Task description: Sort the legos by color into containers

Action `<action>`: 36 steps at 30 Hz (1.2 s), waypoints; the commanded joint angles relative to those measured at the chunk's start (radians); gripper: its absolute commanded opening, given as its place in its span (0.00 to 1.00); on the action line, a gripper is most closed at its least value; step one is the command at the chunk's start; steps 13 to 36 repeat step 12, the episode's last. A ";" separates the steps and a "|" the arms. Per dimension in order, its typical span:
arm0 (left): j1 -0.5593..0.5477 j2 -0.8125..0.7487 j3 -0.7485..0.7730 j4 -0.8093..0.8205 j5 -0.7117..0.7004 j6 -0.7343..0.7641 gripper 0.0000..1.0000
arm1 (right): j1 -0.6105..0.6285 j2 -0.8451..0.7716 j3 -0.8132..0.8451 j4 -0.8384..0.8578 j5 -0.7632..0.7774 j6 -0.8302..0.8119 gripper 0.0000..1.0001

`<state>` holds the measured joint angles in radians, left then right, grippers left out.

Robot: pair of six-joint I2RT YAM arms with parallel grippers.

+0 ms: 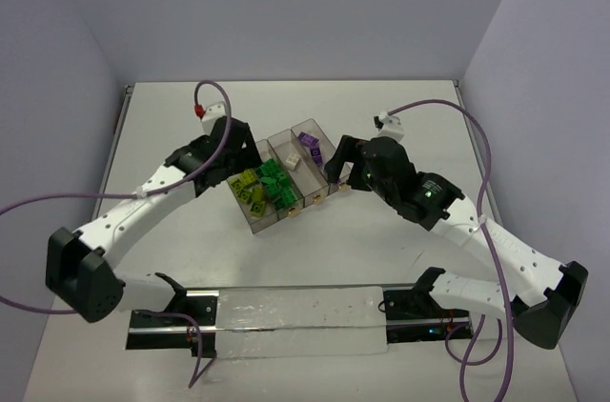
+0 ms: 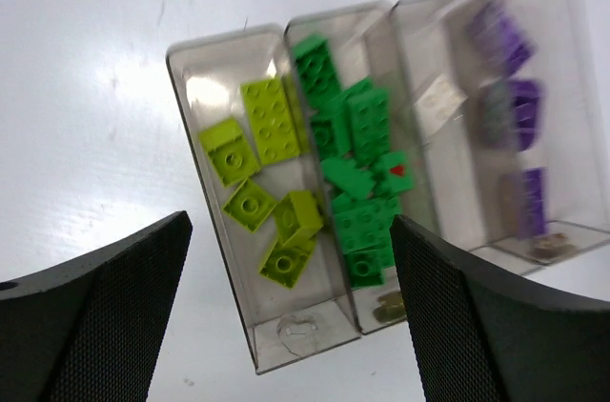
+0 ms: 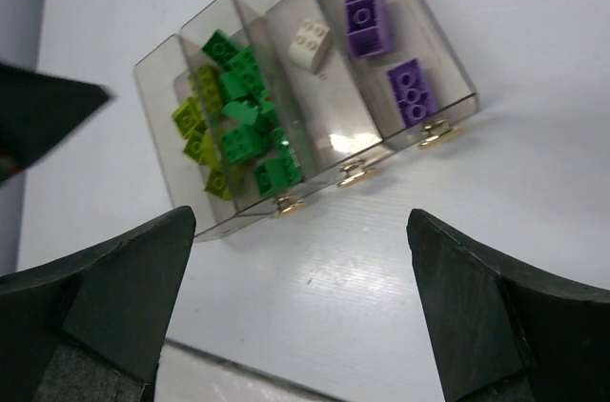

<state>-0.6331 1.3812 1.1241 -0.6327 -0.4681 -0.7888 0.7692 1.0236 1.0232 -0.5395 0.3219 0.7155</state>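
Sorted by colour: 4-slot tray on table
Yellow-green bricks fill slot nearest L arm; dark green bricks next; one white brick in third; purple bricks in last; L gripper, R gripper hover at either side of tray, fingers wide apart, holding nothing.

1. My left arm, white shells with black joints, reaches forward and inward from its base at the near left.
2. My left pincer, two black mesh-textured fingers, is spread wide and grips nothing.
3. My right arm, white and black as well, bends inward from the near right.
4. My right pincer is likewise spread, with nothing between its dark fingers.
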 commanded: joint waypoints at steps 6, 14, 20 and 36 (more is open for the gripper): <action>-0.002 -0.316 0.085 0.062 -0.094 0.180 0.93 | 0.004 0.040 0.106 -0.163 0.273 -0.030 1.00; -0.001 -0.400 0.085 0.076 -0.116 0.216 0.94 | 0.002 0.048 0.100 -0.183 0.283 -0.001 1.00; -0.001 -0.400 0.085 0.076 -0.116 0.216 0.94 | 0.002 0.048 0.100 -0.183 0.283 -0.001 1.00; -0.001 -0.400 0.085 0.076 -0.116 0.216 0.94 | 0.002 0.048 0.100 -0.183 0.283 -0.001 1.00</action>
